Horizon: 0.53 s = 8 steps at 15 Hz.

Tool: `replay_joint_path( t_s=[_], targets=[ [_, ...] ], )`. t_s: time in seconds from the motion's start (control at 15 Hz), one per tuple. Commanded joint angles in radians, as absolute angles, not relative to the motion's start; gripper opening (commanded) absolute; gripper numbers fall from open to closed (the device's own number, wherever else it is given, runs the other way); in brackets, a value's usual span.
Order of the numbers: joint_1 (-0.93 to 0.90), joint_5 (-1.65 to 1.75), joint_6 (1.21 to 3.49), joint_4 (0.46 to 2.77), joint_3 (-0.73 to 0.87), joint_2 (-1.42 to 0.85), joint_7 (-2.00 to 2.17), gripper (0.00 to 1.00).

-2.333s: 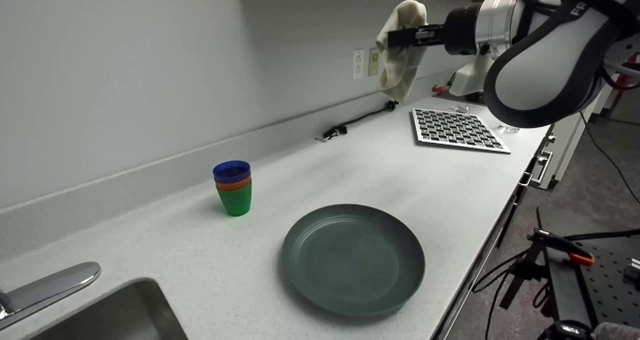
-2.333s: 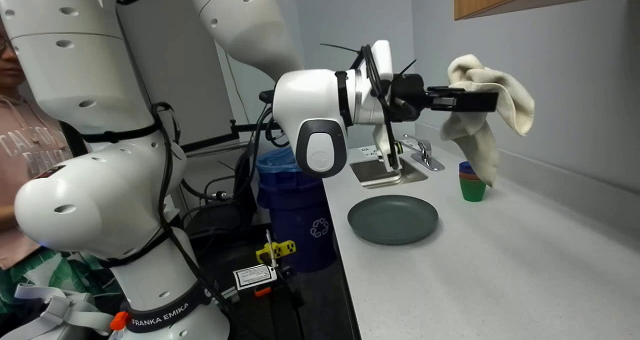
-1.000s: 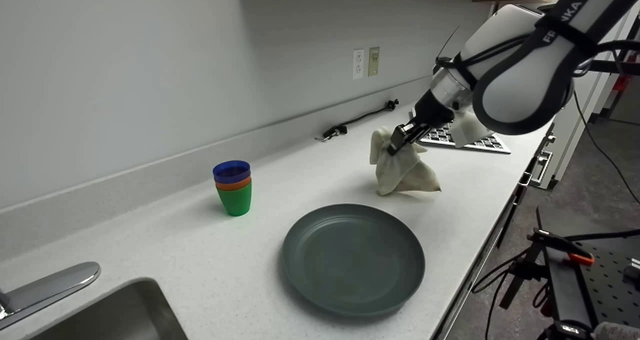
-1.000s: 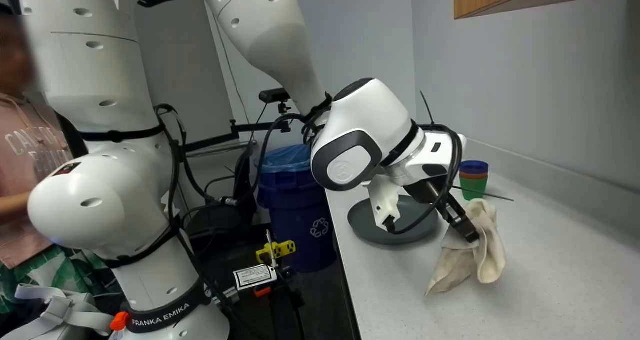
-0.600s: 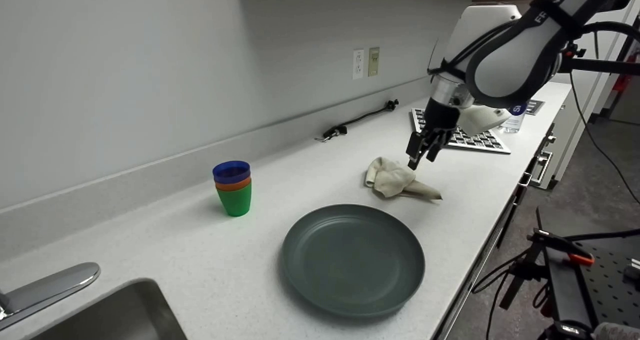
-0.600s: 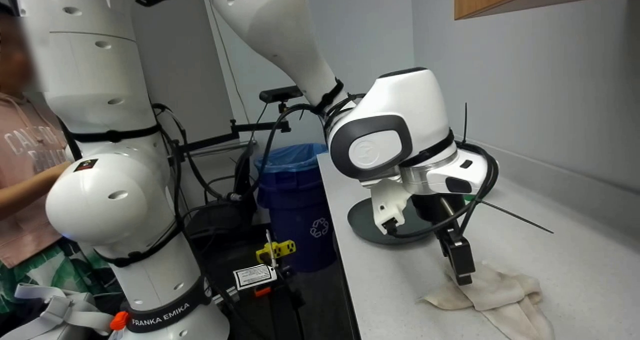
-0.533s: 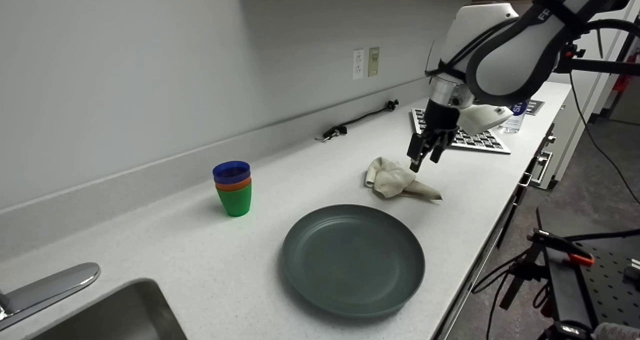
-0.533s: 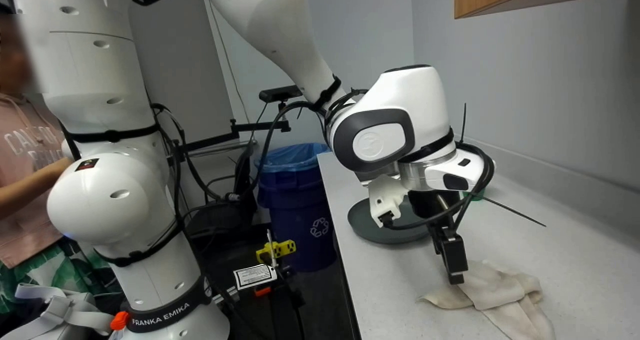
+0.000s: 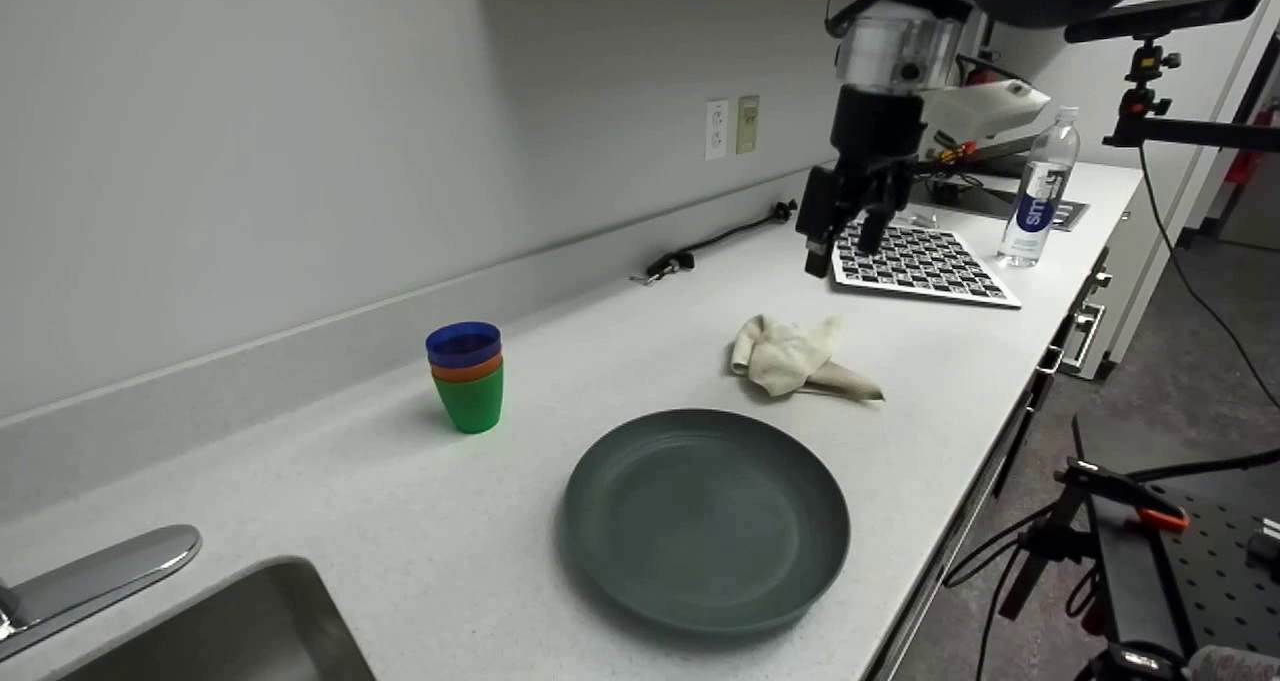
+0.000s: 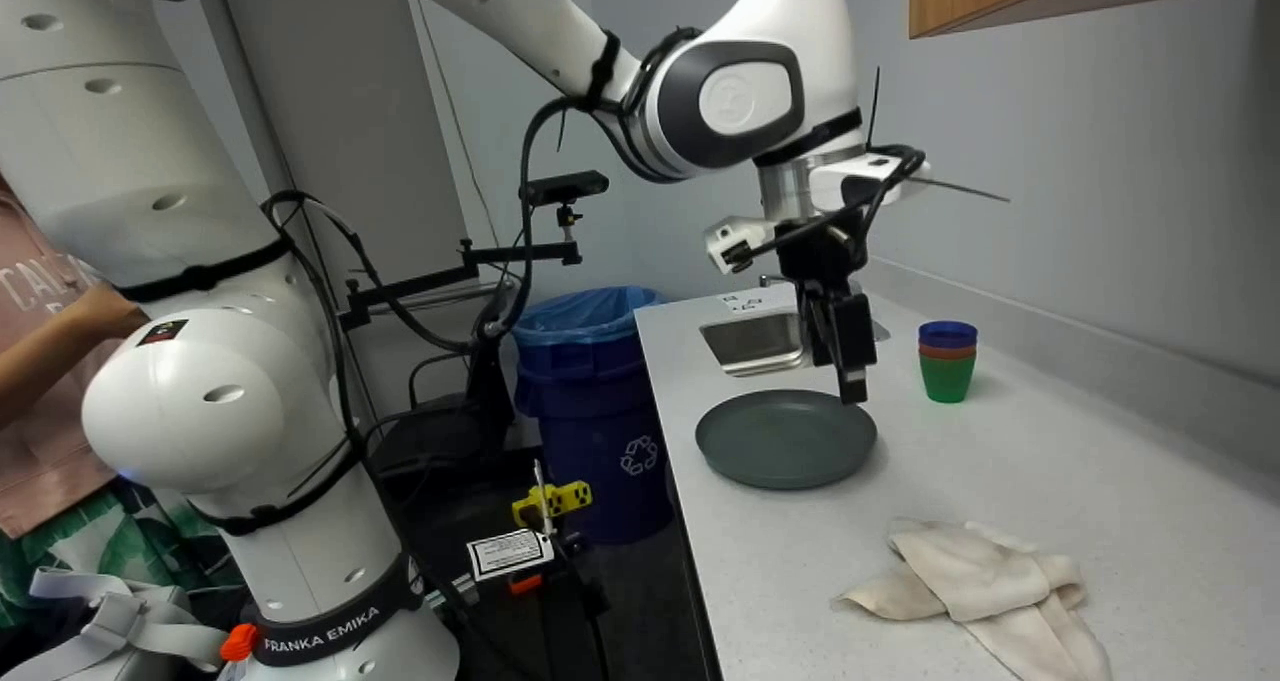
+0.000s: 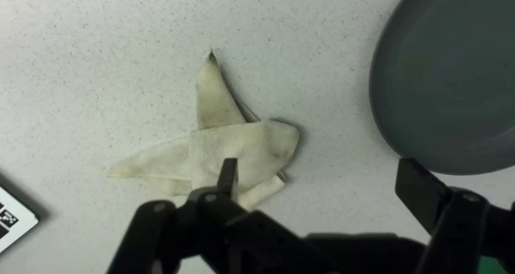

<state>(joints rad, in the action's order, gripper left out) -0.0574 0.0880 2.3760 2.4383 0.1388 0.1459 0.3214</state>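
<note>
Hovering over the countertop (image 9: 600, 381), my Robotiq gripper (image 11: 318, 163) points straight down with its jaws spread wide, released, only air between the fingertips. I have the cream cloth (image 11: 233, 149) below it, lying crumpled on the countertop and well apart from the gripper in both exterior views. In my wrist view I see it folded over itself, two pointed corners fanned out, one with a dark tip; a finger (image 11: 229, 177) covers part of its edge by line of sight alone. The round dark grey-green plate (image 11: 442, 77) sits near the cloth, not touching it, on the side towards the steel sink (image 9: 250, 621) and its chrome faucet (image 9: 110, 573). Closer to the wall (image 9: 300, 161) I make out three nested cups (image 9: 470, 391) standing upright, blue innermost, then orange, then green outside. A short black cable (image 9: 735, 231) lies along the backsplash (image 9: 300, 366). Across the cloth from the plate, a black-and-white checkered marker board (image 9: 915, 261) lies flat, and a clear water bottle (image 9: 1034, 206) with a blue label stands upright just beside it. In an exterior view I also see a blue recycling bin (image 10: 590, 411) beyond the countertop's edge, and behind my robot arm (image 10: 730, 91) a person (image 10: 40, 391) in a pink sweatshirt.
</note>
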Motion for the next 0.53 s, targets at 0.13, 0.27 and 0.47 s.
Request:
replay_joint_path(
  t_s=[0.13,0.27,0.47],
  targets=[
    [0.021,0.123,2.305,2.434,0.042,0.267,0.342,1.0],
    [0.024,0.082,2.334,2.429,0.036,0.239,0.314,1.0],
    [0.03,0.082,2.334,2.432,0.032,0.249,0.314,1.0]
  ],
)
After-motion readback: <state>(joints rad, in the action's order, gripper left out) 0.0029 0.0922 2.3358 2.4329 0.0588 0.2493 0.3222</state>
